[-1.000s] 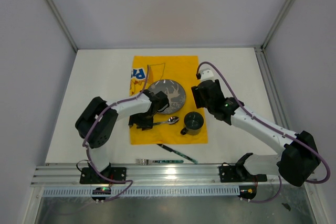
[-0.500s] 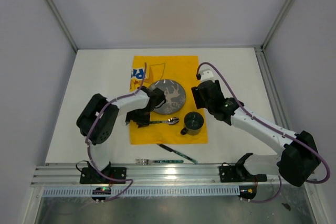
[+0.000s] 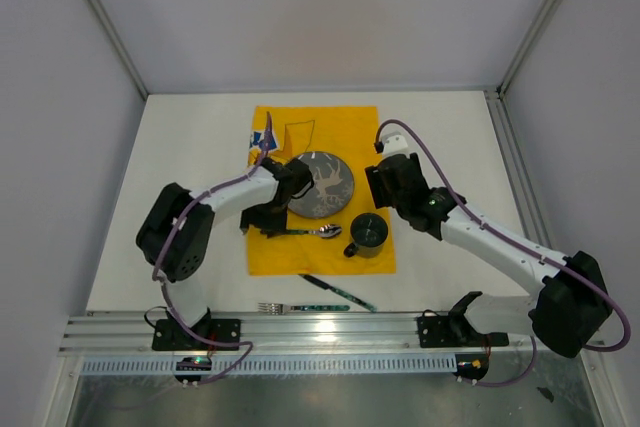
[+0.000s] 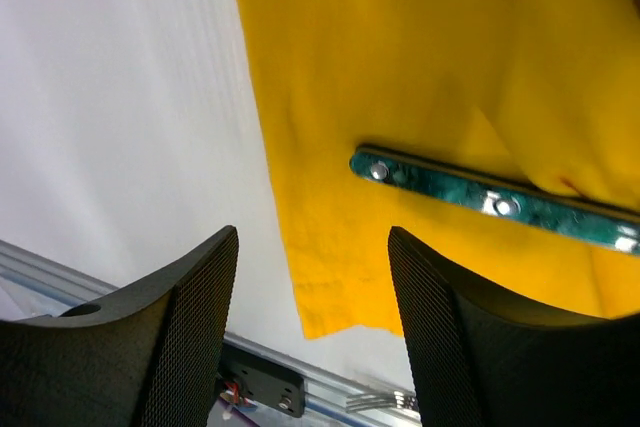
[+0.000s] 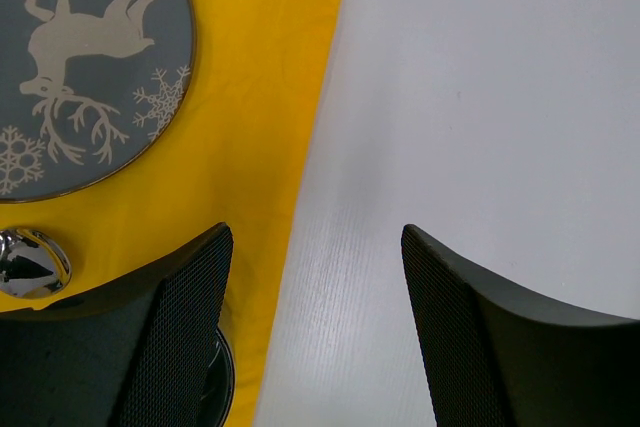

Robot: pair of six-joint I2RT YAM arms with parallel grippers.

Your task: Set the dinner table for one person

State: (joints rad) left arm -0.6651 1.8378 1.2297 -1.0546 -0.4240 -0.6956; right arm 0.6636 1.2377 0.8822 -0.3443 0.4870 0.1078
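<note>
Since a second ago the left arm has swung its elbow toward the left of the top view, and the left gripper (image 4: 312,237) has slid a little leftward to the left border of the yellow cloth (image 3: 300,252); the blue print (image 3: 258,137) at the cloth's upper left corner is now partly covered by the left arm and its cable and cannot be read. The right arm has not shifted. The dinner table (image 3: 190,167) fills the middle of the top view as a white surface under the cloth and both arms. On the cloth lies a grey plate (image 3: 318,185) printed with a pale reindeer and snowflakes but no lettering. Just below it are a spoon (image 3: 320,231) and, to the right, a black mug (image 3: 368,234). A green-handled knife (image 3: 337,293) crosses the cloth's lower edge, and a fork (image 3: 268,307) lies near the rail at the bottom. The left gripper's jaws are spread with nothing between them, above the cloth's edge. The right gripper (image 5: 315,237) is also spread and empty, over the cloth's right border beside the plate.
</note>
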